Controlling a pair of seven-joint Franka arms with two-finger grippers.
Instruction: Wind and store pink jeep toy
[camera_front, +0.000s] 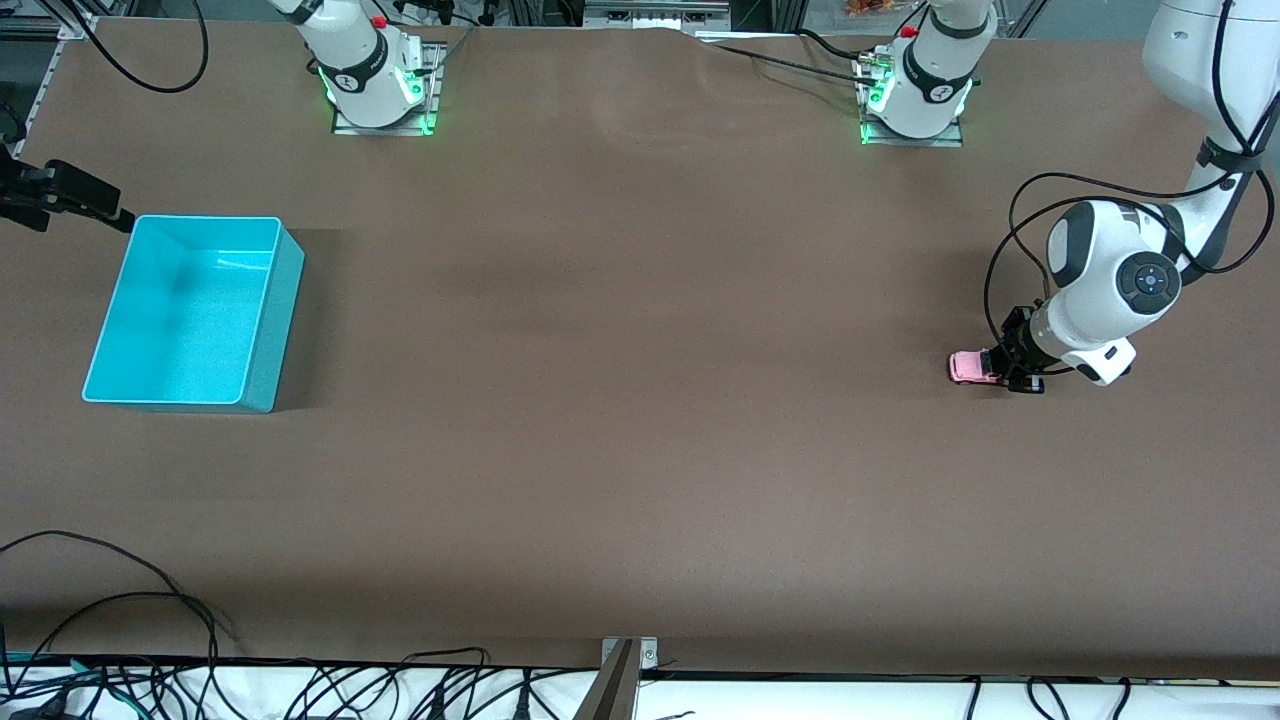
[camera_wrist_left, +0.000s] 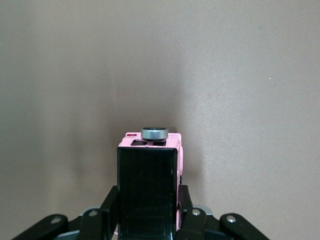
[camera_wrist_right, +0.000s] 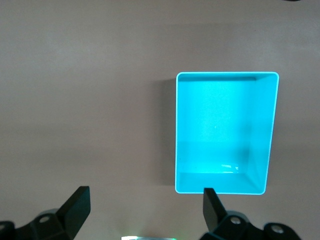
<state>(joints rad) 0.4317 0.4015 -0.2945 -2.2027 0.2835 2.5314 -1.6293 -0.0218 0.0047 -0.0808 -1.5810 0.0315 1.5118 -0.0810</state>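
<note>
The pink jeep toy (camera_front: 966, 367) is at table level near the left arm's end of the table. My left gripper (camera_front: 1003, 369) is shut on it. In the left wrist view its black roof (camera_wrist_left: 148, 175) sits between the fingers (camera_wrist_left: 186, 205), which press on both pink sides, and a grey spare wheel (camera_wrist_left: 155, 133) shows at its end. My left gripper (camera_wrist_left: 148, 212) reaches down from above. My right gripper (camera_wrist_right: 145, 202) is open with nothing between its fingers. It hangs beside the teal bin (camera_wrist_right: 226, 74) at the right arm's end; in the front view my right gripper (camera_front: 100, 205) is next to the bin's corner.
The teal bin (camera_front: 275, 330) stands empty on the brown table. The bases (camera_front: 380, 80) of two other arms are mounted along the table's edge farthest from the front camera. Loose cables (camera_front: 150, 600) lie at the edge nearest that camera.
</note>
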